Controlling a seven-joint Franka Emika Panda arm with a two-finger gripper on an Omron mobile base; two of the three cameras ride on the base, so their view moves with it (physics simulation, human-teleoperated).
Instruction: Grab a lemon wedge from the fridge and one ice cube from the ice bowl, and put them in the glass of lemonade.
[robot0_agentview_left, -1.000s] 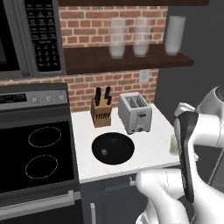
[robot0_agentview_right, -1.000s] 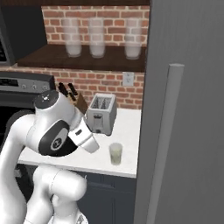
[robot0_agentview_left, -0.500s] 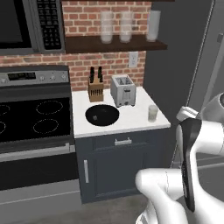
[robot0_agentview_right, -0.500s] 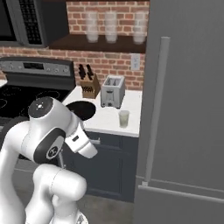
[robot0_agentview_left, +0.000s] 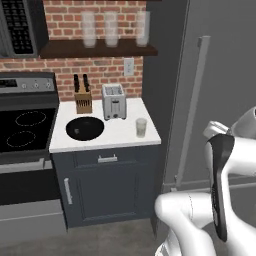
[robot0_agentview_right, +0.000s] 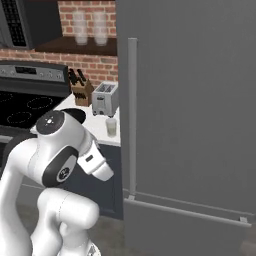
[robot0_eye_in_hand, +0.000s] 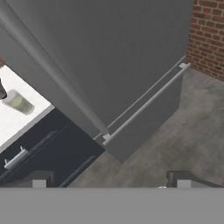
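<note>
The fridge (robot0_agentview_right: 190, 100) stands shut, its long vertical handle (robot0_agentview_right: 132, 115) just right of the surface (robot0_agentview_left: 107, 132), so the lemon wedge is presumably hidden inside and cannot be seen. On the surface sit the ice bowl (robot0_agentview_left: 85, 128), a wide black dish in front of the knife block (robot0_agentview_left: 82, 95), the toaster (robot0_agentview_left: 114, 101) beside that block, and the glass of lemonade (robot0_agentview_left: 141, 127) near the surface's edge by the fridge. A small pale ice cube can be made out in the bowl. The claw (robot0_eye_in_hand: 109, 181) has its tips spread wide apart with nothing between them, pointing down at the fridge's lower door seam and the floor. The first step, opening the door, looks not yet begun. The risks start there: the handle is a thin bar, and a claw arriving off-centre or at an angle could slide off it. A swinging elbow could also clip the glass, which sits close to the fridge side and would spill. Later, the wedge and cube are tiny, so a shallow pinch may squeeze them out.
</note>
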